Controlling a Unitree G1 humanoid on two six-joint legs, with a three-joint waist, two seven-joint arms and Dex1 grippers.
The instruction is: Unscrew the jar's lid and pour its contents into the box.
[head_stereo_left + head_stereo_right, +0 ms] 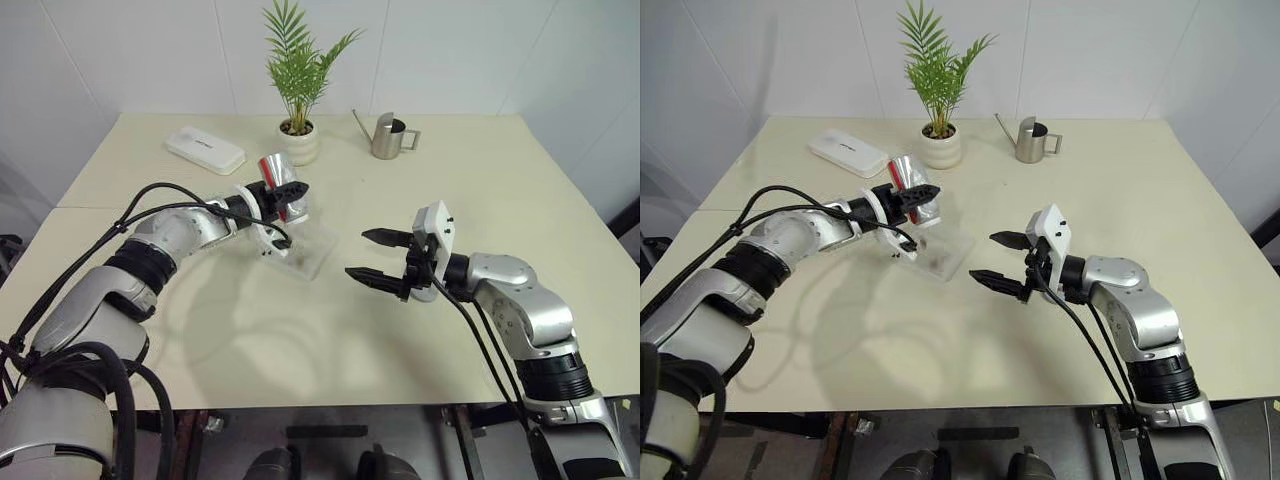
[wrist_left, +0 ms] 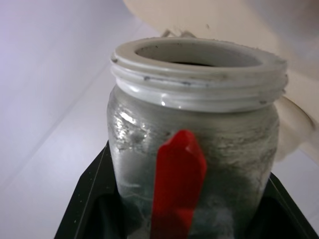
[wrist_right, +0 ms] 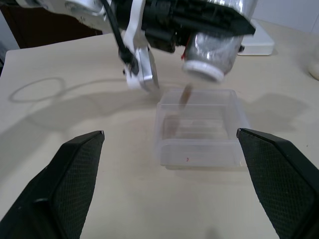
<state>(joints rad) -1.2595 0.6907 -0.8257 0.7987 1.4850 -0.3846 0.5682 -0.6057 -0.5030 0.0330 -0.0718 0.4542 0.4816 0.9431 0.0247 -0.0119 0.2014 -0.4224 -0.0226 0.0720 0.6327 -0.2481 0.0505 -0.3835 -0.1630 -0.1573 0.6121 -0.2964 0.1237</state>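
On the pale bench (image 1: 420,330), taking the box (image 3: 198,130) as landmark; well to its left and toward the far edge lies a flat white case (image 1: 204,149); the left gripper (image 1: 288,194) hangs just over the box, its jaws clamped on the jar (image 2: 193,149), a silvery cylinder with a red stripe down its side; the jar is tipped mouth-down over the box, its white threaded rim bare, with no cap on it; in the right wrist view a thin brown stream of the contents (image 3: 186,95) falls from the mouth into the clear tray, and a few dark bits lie on the tray's floor; the box itself rests flat on the bench, directly beneath the jar and not touching it; behind the box, near the far edge, stands a potted plant (image 1: 298,70) in a white pot; further right of that a steel watering can (image 1: 388,136); to the right of the box, apart from it, the right gripper (image 1: 380,258) hovers over the bench with jaws spread wide and nothing between them, fingertips pointing toward the box.
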